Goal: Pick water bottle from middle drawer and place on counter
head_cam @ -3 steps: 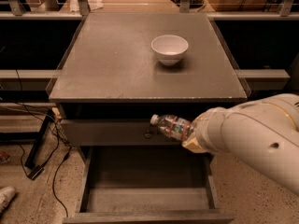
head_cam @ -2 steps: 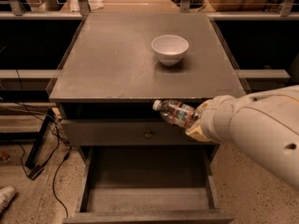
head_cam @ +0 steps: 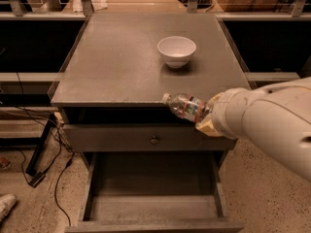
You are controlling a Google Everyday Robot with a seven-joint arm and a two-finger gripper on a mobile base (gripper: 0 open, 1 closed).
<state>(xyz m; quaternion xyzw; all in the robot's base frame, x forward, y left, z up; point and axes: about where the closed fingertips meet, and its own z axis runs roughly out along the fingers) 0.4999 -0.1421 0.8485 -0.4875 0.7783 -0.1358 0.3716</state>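
The water bottle [head_cam: 187,106], clear with a white cap and a reddish label band, hangs nearly level at the counter's front edge, cap pointing left. My gripper [head_cam: 208,116] is shut on its base end, at the tip of the big white arm [head_cam: 272,125] that comes in from the right. The counter [head_cam: 121,57] is the broad grey top of the cabinet. The middle drawer [head_cam: 150,205] is pulled out below, and its flat bottom is bare.
A white bowl [head_cam: 176,51] stands on the counter's right rear part. A shut drawer front with a small round knob [head_cam: 154,140] sits above the open drawer. Cables [head_cam: 48,154] trail on the floor at the left. Dark shelving flanks the cabinet.
My gripper has lifted the water bottle from in front of the upper drawer front up to the counter's front edge, and a little to the right.
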